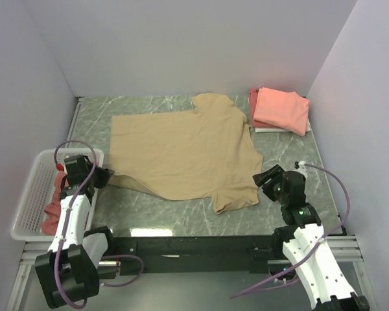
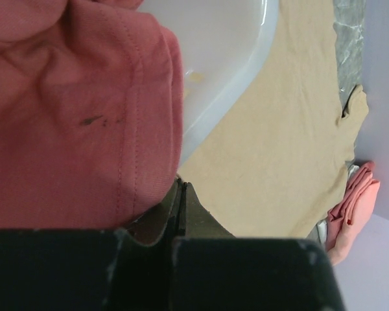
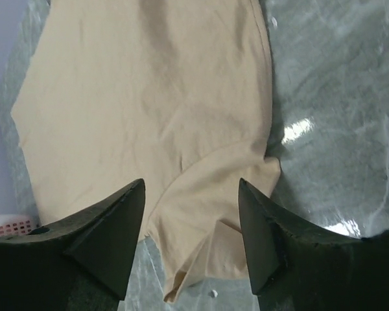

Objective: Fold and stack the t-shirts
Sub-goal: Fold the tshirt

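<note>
Now, at the near right corner of the tan t-shirt [image 1: 181,152], spread on the table [image 1: 298,162], our right gripper [image 3: 190,183] stands partly open just over the sleeve [image 3: 207,214], holding nothing. At the near left corner our left gripper [image 2: 180,184] is closed tight; whether it pinches the hem we cannot tell. To fold well, we think both near corners must rise together and travel evenly toward the far edge. Left of this shirt a red t-shirt [image 2: 65,110] sits in the basket [image 1: 29,194], partly hidden. Beyond its far right corner lies the folded pink stack [image 1: 282,109].

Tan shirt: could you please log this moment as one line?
tan shirt flat | left gripper shut | right gripper open over sleeve | pink stack rear right
</note>
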